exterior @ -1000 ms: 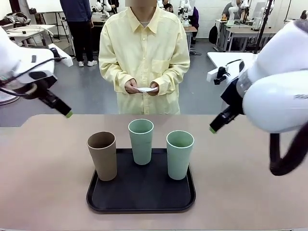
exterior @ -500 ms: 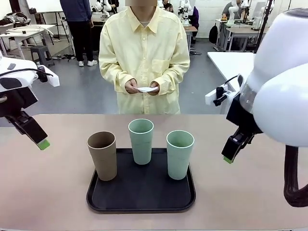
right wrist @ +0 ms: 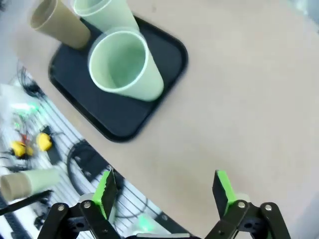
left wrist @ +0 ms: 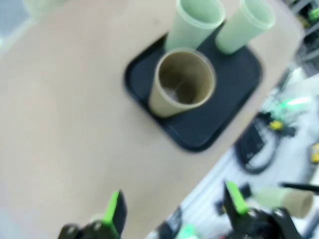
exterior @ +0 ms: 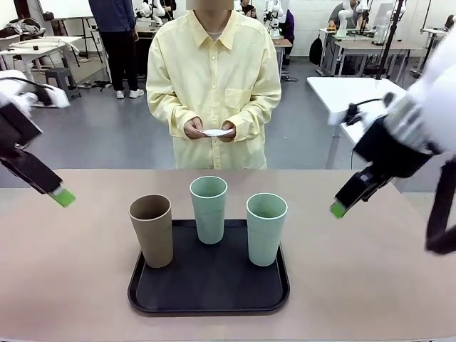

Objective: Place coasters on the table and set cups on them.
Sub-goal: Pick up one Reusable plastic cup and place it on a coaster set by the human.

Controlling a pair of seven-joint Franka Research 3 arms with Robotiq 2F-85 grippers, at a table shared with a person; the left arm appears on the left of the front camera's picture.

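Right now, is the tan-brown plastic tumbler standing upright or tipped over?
Upright: the tan-brown plastic tumbler stands on its base, mouth up, on the black rounded-corner tray.

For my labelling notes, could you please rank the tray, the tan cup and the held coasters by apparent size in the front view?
1. black tray
2. tan cup
3. coasters, smallest; they sit farther off and partly covered in the person's hands, so their real size is unsure.
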